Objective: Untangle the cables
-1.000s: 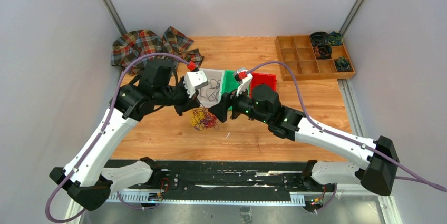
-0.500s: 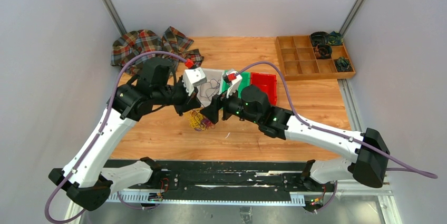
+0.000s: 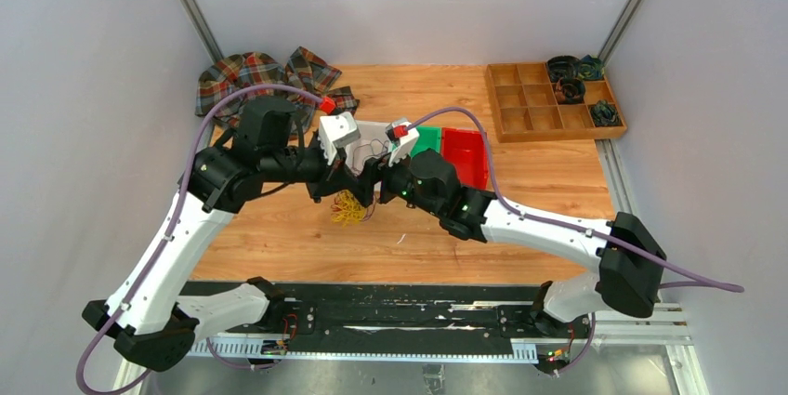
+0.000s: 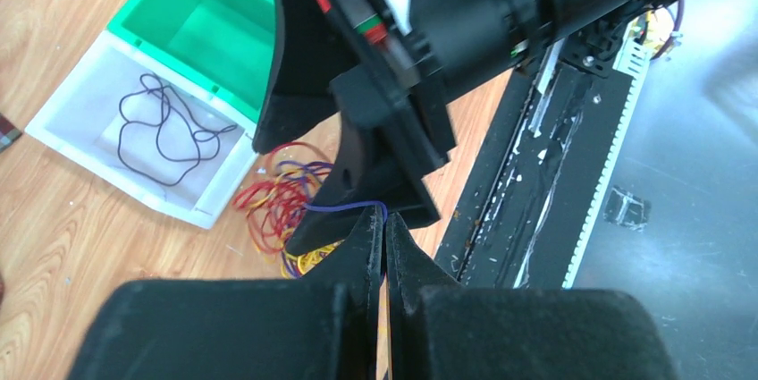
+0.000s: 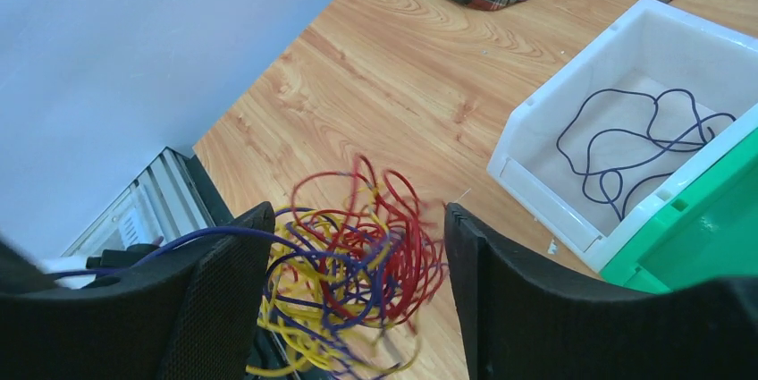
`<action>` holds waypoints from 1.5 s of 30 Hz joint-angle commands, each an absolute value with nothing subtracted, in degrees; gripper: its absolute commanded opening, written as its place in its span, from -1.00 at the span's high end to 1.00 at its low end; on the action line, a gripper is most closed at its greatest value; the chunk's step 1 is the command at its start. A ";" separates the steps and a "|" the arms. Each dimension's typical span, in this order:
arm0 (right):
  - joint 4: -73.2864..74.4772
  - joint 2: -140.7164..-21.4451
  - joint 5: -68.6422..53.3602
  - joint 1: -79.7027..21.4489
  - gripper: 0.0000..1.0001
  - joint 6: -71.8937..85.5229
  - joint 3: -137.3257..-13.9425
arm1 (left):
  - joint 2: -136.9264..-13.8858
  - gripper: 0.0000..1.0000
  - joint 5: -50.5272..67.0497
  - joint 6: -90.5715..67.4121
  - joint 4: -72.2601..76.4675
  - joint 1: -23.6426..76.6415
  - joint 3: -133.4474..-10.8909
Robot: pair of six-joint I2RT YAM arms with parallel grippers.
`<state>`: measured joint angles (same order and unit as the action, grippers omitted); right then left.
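The cables form one tangle (image 3: 351, 208) of red, yellow and purple wires hanging from my left gripper just in front of the bins. My left gripper (image 4: 384, 219) is shut on a purple cable (image 4: 344, 207) that runs from the tangle (image 4: 282, 206). My right gripper (image 5: 357, 282) is open, and the tangle (image 5: 362, 259) sits between its two fingers, blurred. In the top view both grippers meet above the tangle, the left (image 3: 342, 189) beside the right (image 3: 374, 189). A single dark purple cable (image 5: 635, 143) lies in the white bin (image 5: 536, 197).
The white bin (image 4: 116, 179), a green bin (image 3: 427, 139) and a red bin (image 3: 465, 155) stand in a row behind the tangle. A plaid cloth (image 3: 251, 79) lies at the back left. A wooden compartment tray (image 3: 548, 102) stands at the back right.
My right arm has swung left, bringing its open gripper up to the tangle beside the left gripper. The left gripper has risen slightly.
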<state>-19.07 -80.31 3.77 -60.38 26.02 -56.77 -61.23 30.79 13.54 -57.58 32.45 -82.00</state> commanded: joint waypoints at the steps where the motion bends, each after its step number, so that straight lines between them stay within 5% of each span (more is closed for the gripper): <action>1: -24.04 -81.98 5.50 -60.91 -0.38 28.18 -58.24 | -61.53 0.99 35.69 11.43 -58.10 32.87 -85.46; 31: -25.67 -86.80 13.82 -60.91 -0.28 33.36 -42.70 | -67.62 0.99 24.80 21.09 -58.01 32.87 -110.84; 45: -22.03 -72.46 11.17 -59.88 -0.30 26.91 -43.71 | -65.78 0.99 26.76 22.20 -58.01 32.87 -102.82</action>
